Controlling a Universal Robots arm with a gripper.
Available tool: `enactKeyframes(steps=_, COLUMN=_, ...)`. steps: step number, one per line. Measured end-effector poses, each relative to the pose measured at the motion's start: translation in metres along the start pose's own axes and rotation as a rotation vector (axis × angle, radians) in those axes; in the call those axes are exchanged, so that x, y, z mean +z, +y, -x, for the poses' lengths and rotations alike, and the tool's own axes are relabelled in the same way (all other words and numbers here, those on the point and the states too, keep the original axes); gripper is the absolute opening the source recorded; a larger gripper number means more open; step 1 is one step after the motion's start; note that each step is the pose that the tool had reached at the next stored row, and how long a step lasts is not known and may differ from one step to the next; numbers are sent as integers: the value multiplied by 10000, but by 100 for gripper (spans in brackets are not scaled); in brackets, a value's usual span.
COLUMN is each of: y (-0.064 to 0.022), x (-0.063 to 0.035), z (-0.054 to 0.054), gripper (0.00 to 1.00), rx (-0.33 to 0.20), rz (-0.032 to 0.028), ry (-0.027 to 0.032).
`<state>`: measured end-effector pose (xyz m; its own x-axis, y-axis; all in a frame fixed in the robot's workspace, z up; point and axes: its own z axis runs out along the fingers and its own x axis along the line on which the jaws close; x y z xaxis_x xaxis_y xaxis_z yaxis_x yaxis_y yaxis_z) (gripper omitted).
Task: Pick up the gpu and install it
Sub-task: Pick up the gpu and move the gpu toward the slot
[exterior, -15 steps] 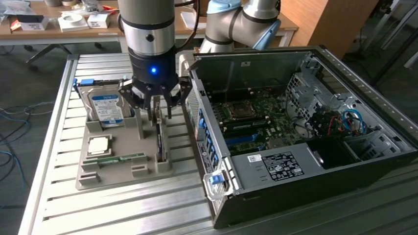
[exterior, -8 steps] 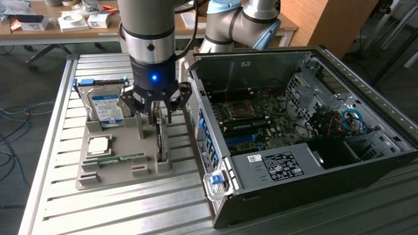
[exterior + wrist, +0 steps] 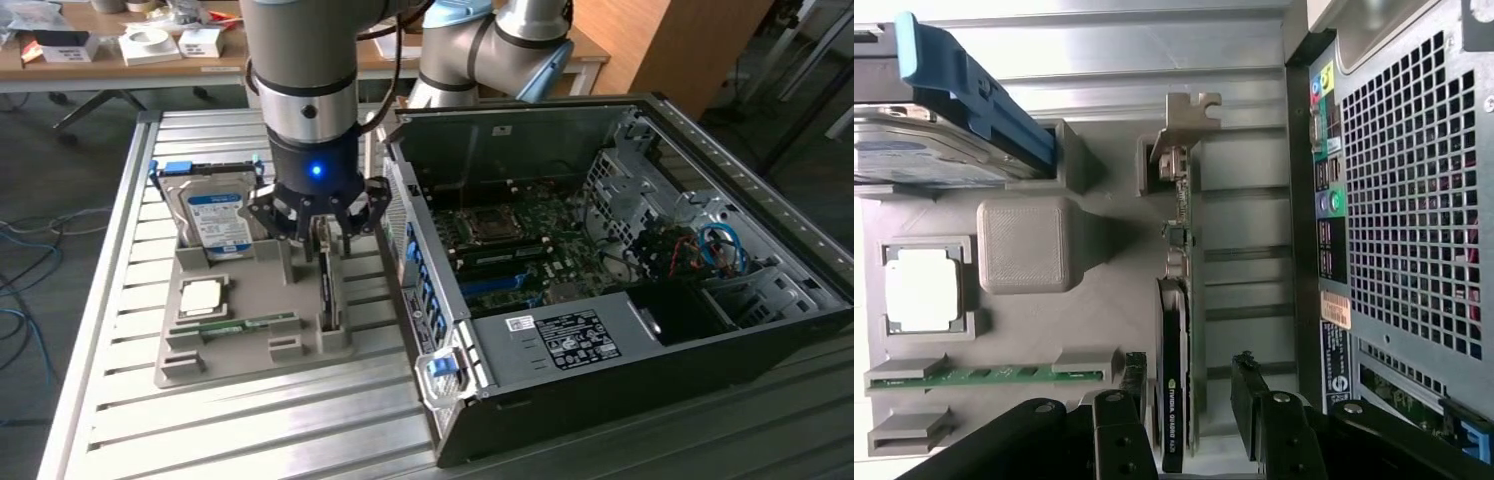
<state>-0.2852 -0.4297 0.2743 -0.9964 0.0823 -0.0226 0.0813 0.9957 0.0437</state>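
While the arm (image 3: 310,90) is hanging over the grey holder (image 3: 240,355) on the slatted metal table (image 3: 267,430), its jaws are standing wide apart, one on each side of the gpu (image 3: 1176,350). The card is standing on edge in a slot of the holder, just beside the open computer case (image 3: 574,330).

From the exterior view the wrist is covering the upper part of the card, and its lower length is showing below the jaws. The wrist view is showing what is hidden there: the card's black side, its thin green edge and the silver bracket (image 3: 1189,110) at the far end. A gap is showing between the card and the jaw nearer the case. Whether the other jaw is touching the card is hard to make out.

A hard drive (image 3: 216,215) with a blue label is standing in the holder on the side away from the case, with a square chip (image 3: 203,295) and a green memory stick (image 3: 234,325) lying near it. The exterior view is looking into the case at the motherboard (image 3: 534,230); the wrist view is catching the case's perforated rear panel and ports.
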Motion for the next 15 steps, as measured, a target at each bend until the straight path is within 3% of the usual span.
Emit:
enactKeyframes(steps=4, y=-1, x=27, z=0, gripper=47, rx=0, rz=0, ry=0)
enactKeyframes(steps=15, y=-10, x=222, z=-5, gripper=47, rx=13, rz=0, ry=-1)
